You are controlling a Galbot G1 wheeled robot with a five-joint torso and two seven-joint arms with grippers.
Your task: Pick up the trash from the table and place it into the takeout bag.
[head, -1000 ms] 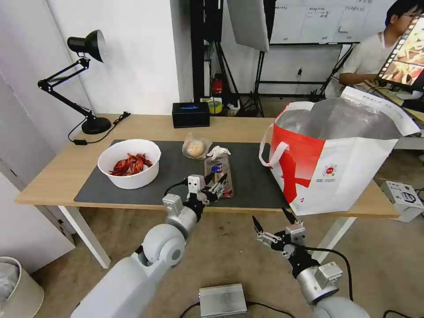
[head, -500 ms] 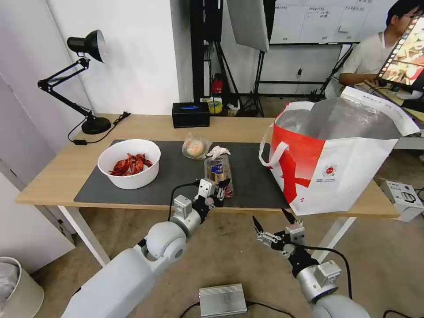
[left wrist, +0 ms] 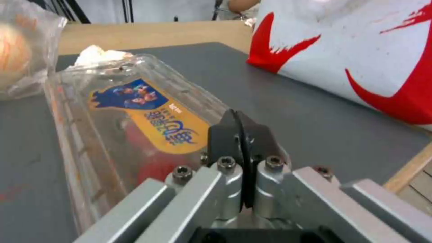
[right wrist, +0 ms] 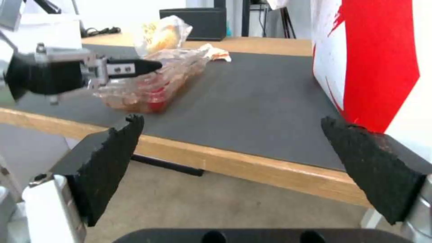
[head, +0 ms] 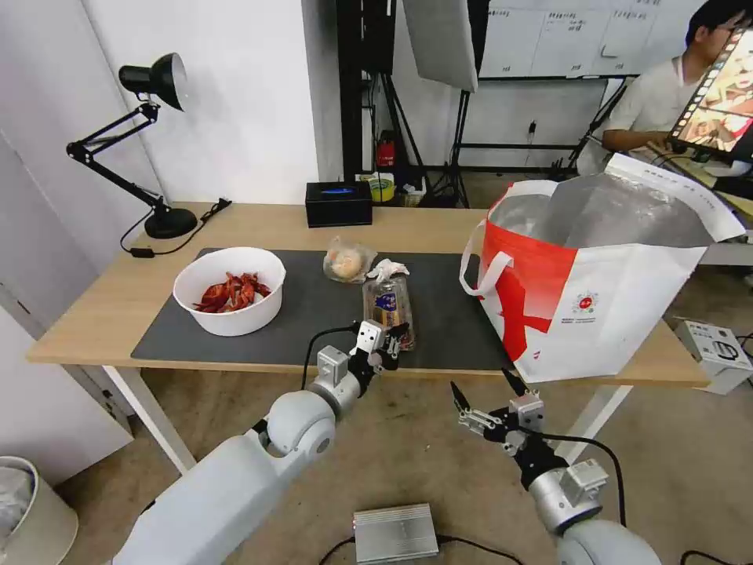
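Trash sits spread across the large dark grey mat on the long light-wood table. Nearest the front edge lies the clear hinged plastic tray, long and narrow, lid down, with a yellow-and-blue label on top and red scraps showing through its ribbed walls (the left wrist view shows the label most plainly). Just behind the tray's far end lies the crumpled white tissue, and beside that the clear bagged bun, pale and round inside wrinkled film. Well apart toward the left end of the mat stands the white round bowl, holding red crayfish shells.

At the tray's near end is the left gripper, its black fingers pressed together, tips resting against the tray's near edge; whether any plastic is pinched between them cannot be told. The right gripper hangs in front of the table edge, a little above the height of the table top, its fingers spread wide with nothing between them.

On the right end of the table stands the large white-and-red takeout bag, upright and gaping, with silver foil lining, white strap handles and a small round red logo, its base overlapping the mat's right edge.
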